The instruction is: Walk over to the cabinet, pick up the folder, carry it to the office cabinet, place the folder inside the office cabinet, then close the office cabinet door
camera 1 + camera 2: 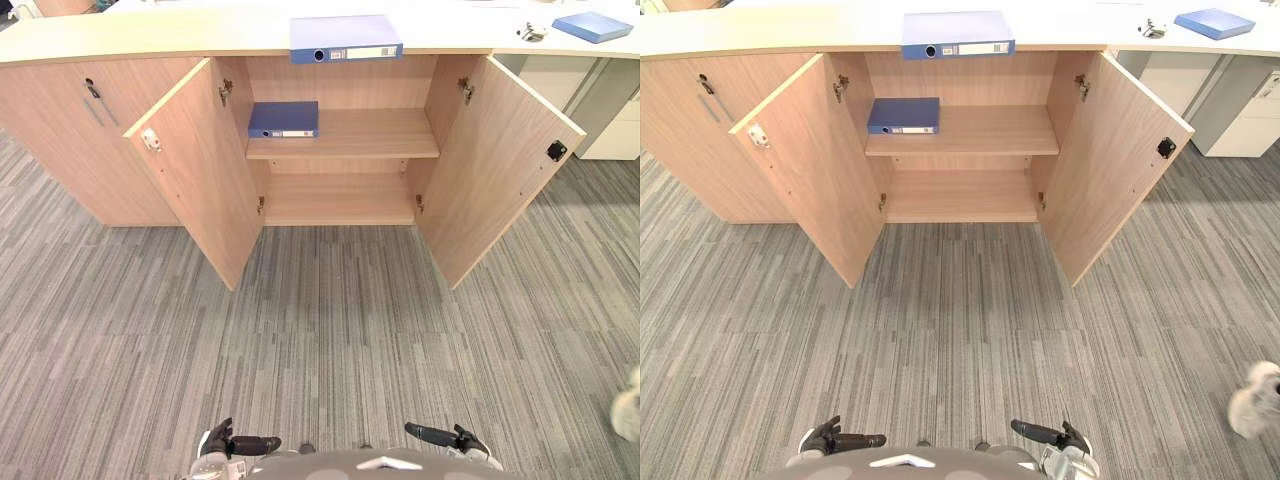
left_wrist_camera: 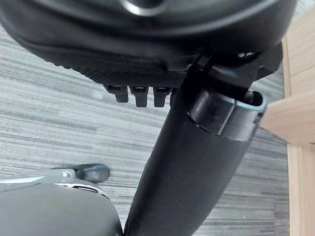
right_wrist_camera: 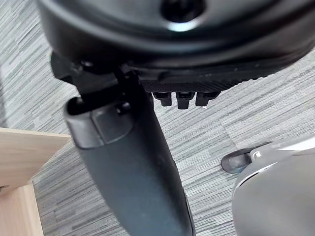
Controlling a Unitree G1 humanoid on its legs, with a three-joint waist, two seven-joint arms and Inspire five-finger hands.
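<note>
Left eye view shows the folder [image 1: 346,39] untouched on the tabletop [image 1: 150,35], the office cabinet [image 1: 375,130] open. Left hand [image 1: 232,443] and right hand [image 1: 450,437] hang empty, fingers [image 2: 140,94] seemingly relaxed; every step is left.

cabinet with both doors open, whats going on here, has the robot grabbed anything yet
The robot stands on the carpet facing the cabinet, with its left door and right door swung open. A blue folder lies on the countertop above the opening; a second folder lies on the upper shelf inside. The left hand and right hand hang low, open and holding nothing. No folder has been picked up yet.
</note>
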